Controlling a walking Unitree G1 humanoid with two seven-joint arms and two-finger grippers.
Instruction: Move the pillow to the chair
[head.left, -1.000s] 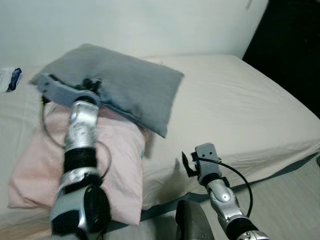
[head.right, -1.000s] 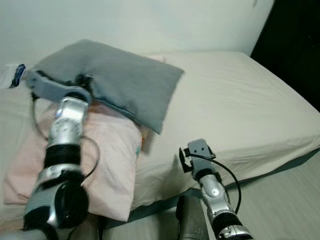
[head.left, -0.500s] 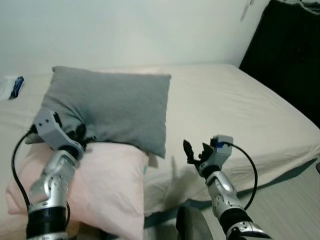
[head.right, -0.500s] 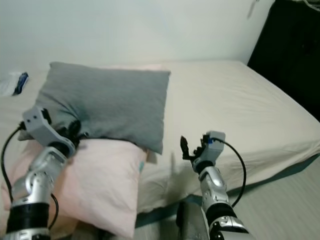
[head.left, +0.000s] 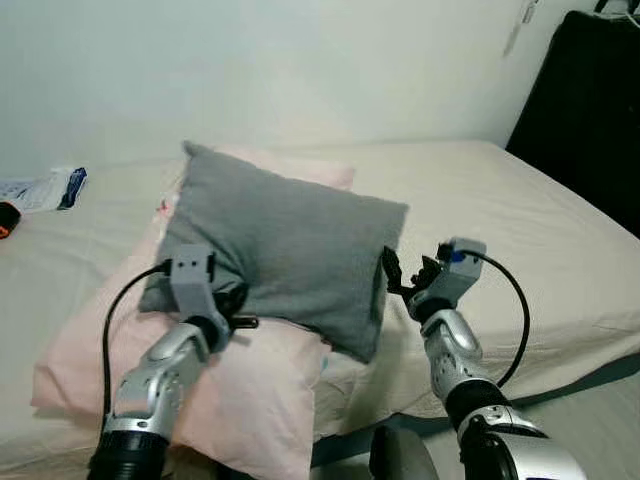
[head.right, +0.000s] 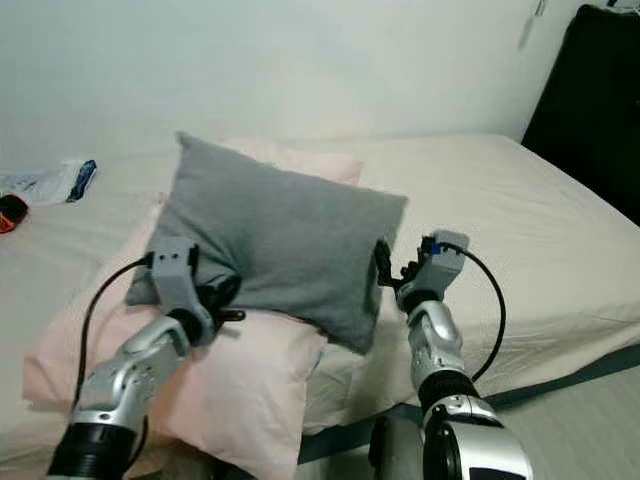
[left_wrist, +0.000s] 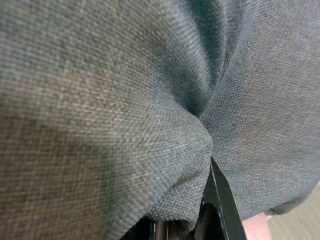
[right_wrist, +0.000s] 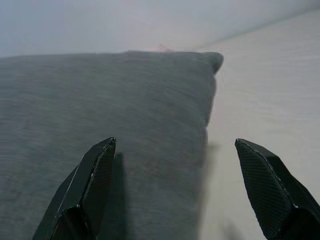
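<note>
pillow (head.left: 285, 245): grey one, sitting on the pink pillow (head.left: 230, 385) on the bed (head.left: 520, 230)
left gripper (head.left: 228, 312): clamped on the pillow's near edge, fabric bunched up in the fingers
right gripper (head.left: 397, 275): fingers spread wide, just beside the pillow's right edge
risk: honestly a one-edge pinch could slip and it'll flop back onto the bed

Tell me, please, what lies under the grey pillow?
A pink pillow on the bed lies under the grey pillow. Its middle part is covered.
</note>
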